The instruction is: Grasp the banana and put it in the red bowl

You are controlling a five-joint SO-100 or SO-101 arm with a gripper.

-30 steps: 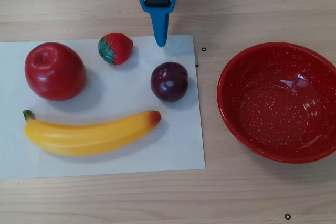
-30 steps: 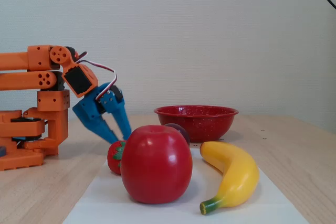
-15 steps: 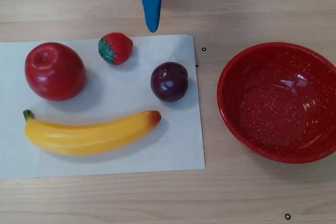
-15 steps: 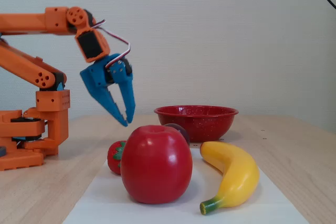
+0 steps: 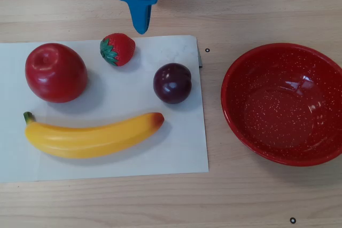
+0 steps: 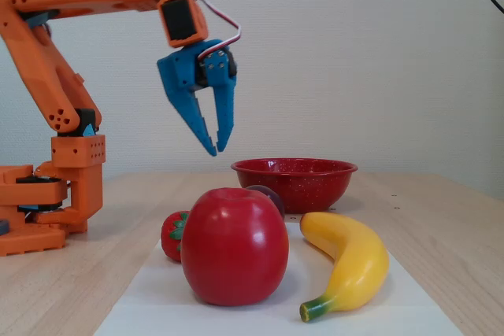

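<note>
While nothing is yet gripped, the items run as follows, largest first:

- Bench (image 5: 256, 206): pale wood, carrying everything listed.
- Sheet of white paper (image 5: 176, 148): flat on the bench, under all four fruits.
- Red bowl (image 5: 235, 121): speckled, empty, on bare wood just beside the paper's right edge in the overhead view.
- Banana (image 5: 91, 137) (image 6: 350, 261): on the paper's near half, below the apple and plum in the overhead view, well apart from the claw. Long axis runs left to right there, bowed gently downward; stem at left, orange-red tip at right, toward the bowl. Judged light, rigid and glossy, so likely slippery. The middle of its length looks the best hold, jaws closing across the width for balance.
- Apple (image 5: 55, 72): red, shiny, close above the stem end.
- Plum (image 5: 172, 83): dark purple, above the tip.
- Strawberry (image 5: 117, 49): near the paper's far edge.
- Claw (image 5: 141, 27) (image 6: 214, 147): blue, raised high over the far edge, pointing down, tips nearly together, empty.
</note>
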